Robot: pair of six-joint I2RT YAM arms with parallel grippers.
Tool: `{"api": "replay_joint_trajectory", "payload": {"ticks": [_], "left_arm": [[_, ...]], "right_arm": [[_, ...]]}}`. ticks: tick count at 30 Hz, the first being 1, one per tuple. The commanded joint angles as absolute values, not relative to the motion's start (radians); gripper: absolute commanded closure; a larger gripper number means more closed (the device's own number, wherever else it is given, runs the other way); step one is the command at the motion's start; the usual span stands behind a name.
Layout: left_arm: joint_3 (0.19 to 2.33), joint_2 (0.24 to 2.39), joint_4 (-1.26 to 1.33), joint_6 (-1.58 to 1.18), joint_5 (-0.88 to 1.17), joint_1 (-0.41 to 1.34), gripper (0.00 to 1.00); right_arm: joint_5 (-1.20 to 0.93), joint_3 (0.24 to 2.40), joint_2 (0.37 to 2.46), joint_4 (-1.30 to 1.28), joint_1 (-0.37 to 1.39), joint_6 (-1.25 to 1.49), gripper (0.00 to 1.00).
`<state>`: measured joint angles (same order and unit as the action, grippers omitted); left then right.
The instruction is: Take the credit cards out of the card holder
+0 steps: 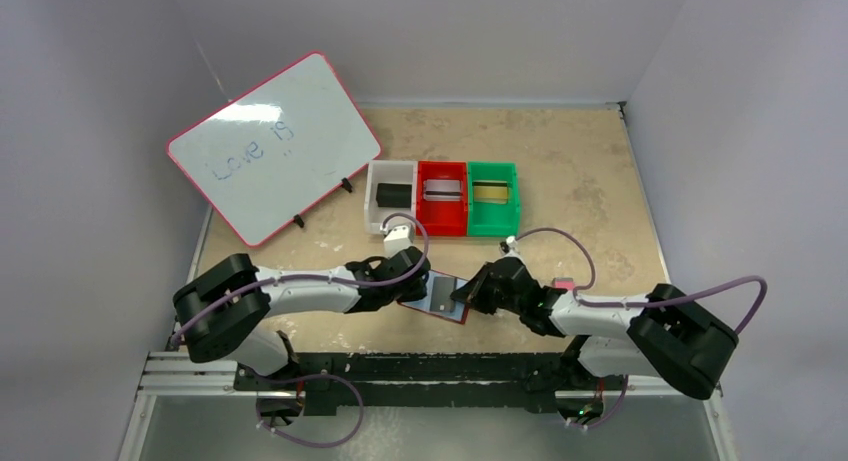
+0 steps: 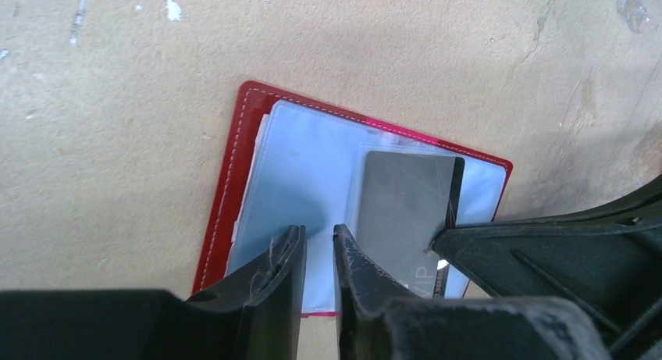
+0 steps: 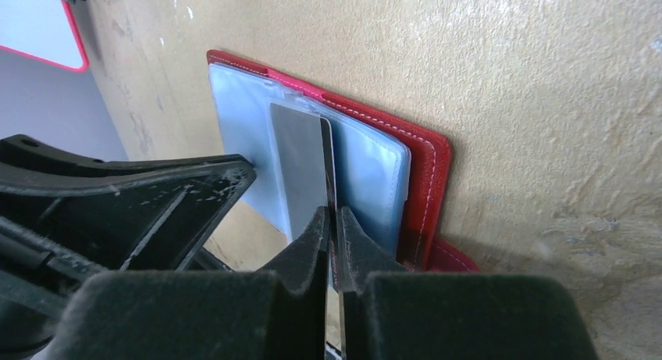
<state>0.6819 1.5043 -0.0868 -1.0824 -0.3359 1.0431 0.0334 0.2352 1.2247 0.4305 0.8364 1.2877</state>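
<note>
1. Top view. The card holder (image 1: 452,314) lies open on the desk (image 1: 580,181), close to my bases and between my arms. The left fingers (image 1: 405,293) are at its left side and the right fingers (image 1: 463,297) at its right. Both are on it, so neither arm has to travel.
2. Left wrist view. My left fingers (image 2: 320,239) stand a narrow gap apart and grip nothing. Their tips are down on the pale blue sleeve (image 2: 297,172) of the left half, and I judge they are pinning the holder flat. The silver-grey card (image 2: 402,208) sits in the right-hand sleeve, just beside my tips. The other arm's black finger is at its right edge.
3. Right wrist view. My right fingers (image 3: 334,219) are closed on the near edge of the silver-grey card (image 3: 300,161), seen edge-on between the pads. The card's long axis runs along that edge, across the line from my right arm to my left.
4. Judgement. The draw should go across that axis, toward my right arm, while the left holds the holder down. Any pull off that line risks jamming the card in the sleeve mouth or dragging the holder along.
</note>
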Motion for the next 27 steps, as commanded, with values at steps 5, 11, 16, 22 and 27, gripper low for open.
{"api": "replay_joint_trajectory", "payload": {"ticks": [5,11,16,22,27], "left_arm": [[0.703,1.389,-0.149,-1.035,-0.376,1.038,0.75],[0.693,1.419,-0.05,-1.016,-0.266,1.037,0.75],[0.702,1.497,-0.072,-1.034,-0.259,1.038,0.8],[0.698,1.548,-0.096,-1.045,-0.276,1.043,0.84],[0.691,1.549,-0.124,-1.054,-0.311,1.048,0.86]], "right_arm": [[0.001,0.305,1.354,0.456,0.831,1.218,0.95],[0.007,0.302,1.374,0.464,0.831,1.236,0.95],[0.011,0.296,1.37,0.462,0.831,1.244,0.94],[0.015,0.296,1.362,0.452,0.831,1.247,0.93],[0.021,0.295,1.347,0.441,0.831,1.245,0.87]]}}
